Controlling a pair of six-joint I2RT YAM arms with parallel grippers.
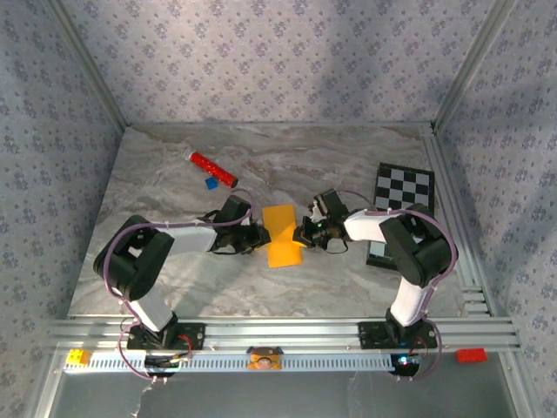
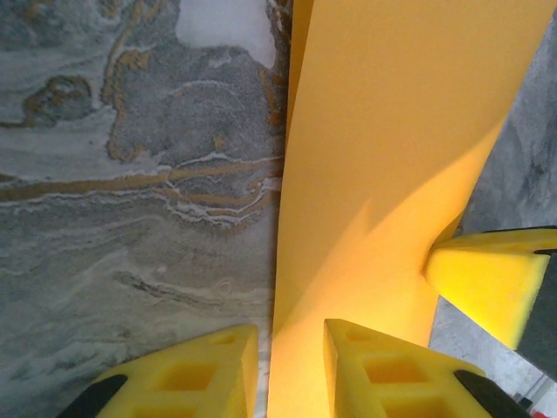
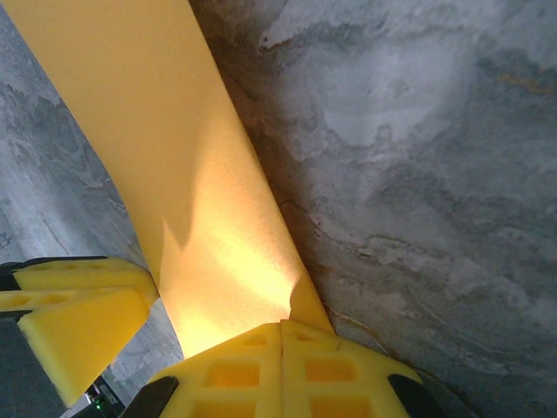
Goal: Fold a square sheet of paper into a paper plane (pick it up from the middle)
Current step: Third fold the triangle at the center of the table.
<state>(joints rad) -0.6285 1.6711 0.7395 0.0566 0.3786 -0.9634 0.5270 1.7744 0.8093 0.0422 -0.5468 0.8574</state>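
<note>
The square sheet of paper [image 1: 281, 235] is orange-yellow and lies folded into a narrow strip at mid-table, between the two grippers. My left gripper [image 1: 258, 236] is at its left edge. In the left wrist view the paper [image 2: 392, 157] bows upward, and its left edge runs into the gap of the left gripper [image 2: 291, 361], whose jaws stand a little apart. My right gripper [image 1: 306, 233] is at the paper's right edge. In the right wrist view the right gripper [image 3: 280, 335] has its pads pressed together on the paper's [image 3: 200, 200] edge. The right gripper's fingertips [image 2: 487, 279] touch the strip.
A red cylinder [image 1: 213, 169] and a small blue block [image 1: 211, 183] lie at the back left. A black-and-white checkered board [image 1: 402, 187] lies at the right, behind the right arm. A yellow brick [image 1: 77, 356] and a red brick [image 1: 471, 354] sit on the front rail.
</note>
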